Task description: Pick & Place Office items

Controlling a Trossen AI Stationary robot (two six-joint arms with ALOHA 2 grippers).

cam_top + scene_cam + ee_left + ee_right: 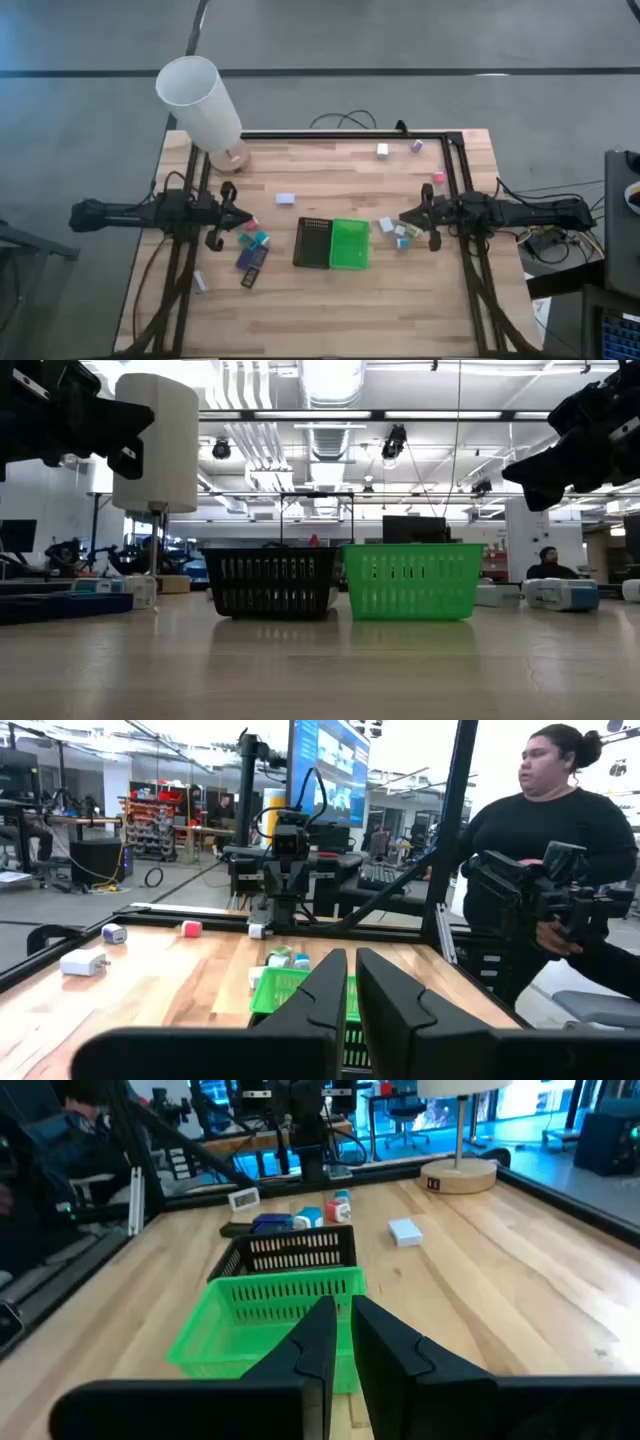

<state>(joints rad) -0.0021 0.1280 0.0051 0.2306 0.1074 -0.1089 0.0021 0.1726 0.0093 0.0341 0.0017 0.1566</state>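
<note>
Waiting at start: left gripper (228, 214) at 9 o'clock and right gripper (412, 222) at 3 o'clock, fingers together, empty. Small coloured office blocks (254, 240) lie beside left gripper, outside bright green plastic tray (350, 243); you reach them next.

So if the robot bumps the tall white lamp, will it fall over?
Maybe. The white lamp looks top-heavy: a big shade sits on a thin pole above a small round wooden base, so a push up high could tip it. A nudge low at the base would more likely just slide it on the smooth table. The shade looks light and thin.
</note>
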